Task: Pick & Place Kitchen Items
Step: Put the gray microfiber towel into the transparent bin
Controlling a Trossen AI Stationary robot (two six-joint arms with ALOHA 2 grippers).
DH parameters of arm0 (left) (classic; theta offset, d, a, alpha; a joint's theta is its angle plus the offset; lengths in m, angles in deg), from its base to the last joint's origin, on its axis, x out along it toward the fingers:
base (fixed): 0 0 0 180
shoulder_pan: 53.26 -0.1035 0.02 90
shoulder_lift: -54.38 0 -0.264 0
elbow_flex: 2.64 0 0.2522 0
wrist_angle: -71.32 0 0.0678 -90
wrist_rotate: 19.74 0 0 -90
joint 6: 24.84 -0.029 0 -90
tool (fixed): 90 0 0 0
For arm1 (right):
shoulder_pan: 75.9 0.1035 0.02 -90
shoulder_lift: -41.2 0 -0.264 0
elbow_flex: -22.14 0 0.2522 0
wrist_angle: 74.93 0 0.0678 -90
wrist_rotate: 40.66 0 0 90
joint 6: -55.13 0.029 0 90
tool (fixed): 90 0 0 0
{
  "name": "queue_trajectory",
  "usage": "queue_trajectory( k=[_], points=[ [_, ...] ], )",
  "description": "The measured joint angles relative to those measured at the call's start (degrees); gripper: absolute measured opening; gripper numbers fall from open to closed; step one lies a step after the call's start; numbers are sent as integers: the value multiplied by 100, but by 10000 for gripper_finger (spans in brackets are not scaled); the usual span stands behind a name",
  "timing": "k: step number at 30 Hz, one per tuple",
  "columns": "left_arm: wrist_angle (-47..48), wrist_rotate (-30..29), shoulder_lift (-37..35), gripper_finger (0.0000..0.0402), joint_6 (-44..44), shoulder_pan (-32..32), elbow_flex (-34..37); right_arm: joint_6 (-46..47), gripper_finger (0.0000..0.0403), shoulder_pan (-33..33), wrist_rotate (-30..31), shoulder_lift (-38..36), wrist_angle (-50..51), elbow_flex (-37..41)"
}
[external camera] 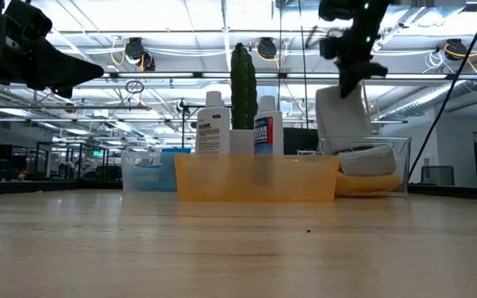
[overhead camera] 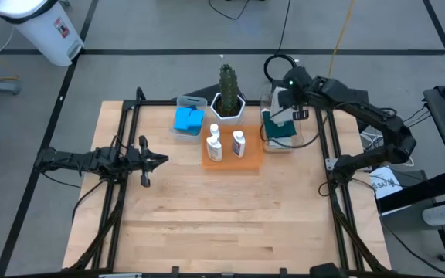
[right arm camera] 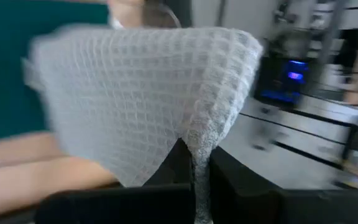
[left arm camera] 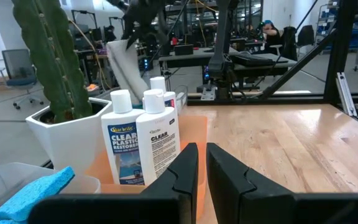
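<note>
My right gripper (overhead camera: 290, 110) is over the clear bin (overhead camera: 309, 139) at the far right, shut on a pale grey waffle cloth (external camera: 340, 116). The bin holds a dark green cloth (overhead camera: 280, 130) on top, and a grey cloth (external camera: 368, 157) and an orange cloth (external camera: 363, 184) show through its wall. Three white labelled bottles (overhead camera: 215, 145) (overhead camera: 239, 143) stand on the flat orange tray (overhead camera: 252, 161). Blue sponges (overhead camera: 189, 120) lie in a clear bin at the far left. My left gripper (overhead camera: 159, 161) is shut and empty over the table's left side, pointing toward the tray. My right gripper pinches the grey waffle cloth at a gathered fold near its top (right arm camera: 199, 148) between its two fingers, which come from above. The cloth hangs below the fingers (external camera: 353, 79). Its lower end reaches the bin's rim; I cannot tell whether it touches the cloths inside.
A cactus in a white hexagonal pot (overhead camera: 229, 99) stands behind the tray, between the two bins. Black frame rails (overhead camera: 122, 131) (overhead camera: 332, 154) run along the table's left and right sides. Bare wood (overhead camera: 222, 224) spreads over the near half of the table.
</note>
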Motion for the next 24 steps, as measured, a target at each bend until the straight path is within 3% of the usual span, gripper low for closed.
queue_trajectory(
  k=[4,8,12,16,24],
  points=[
    [0,-2,1,37,0,0,0,-1012,1,73,966,-17,-1162,588],
    [0,0,1,37,0,1,0,-1748,1,68,1341,-146,-2500,984],
    [1,0,1,37,0,2,0,-1914,1,66,1150,-318,-3248,1364],
    [0,0,1,37,0,0,0,-1433,1,69,760,-502,-3229,1697],
    [2,0,-1,37,0,2,0,-632,1,382,575,-894,-3182,2338]
  ],
)
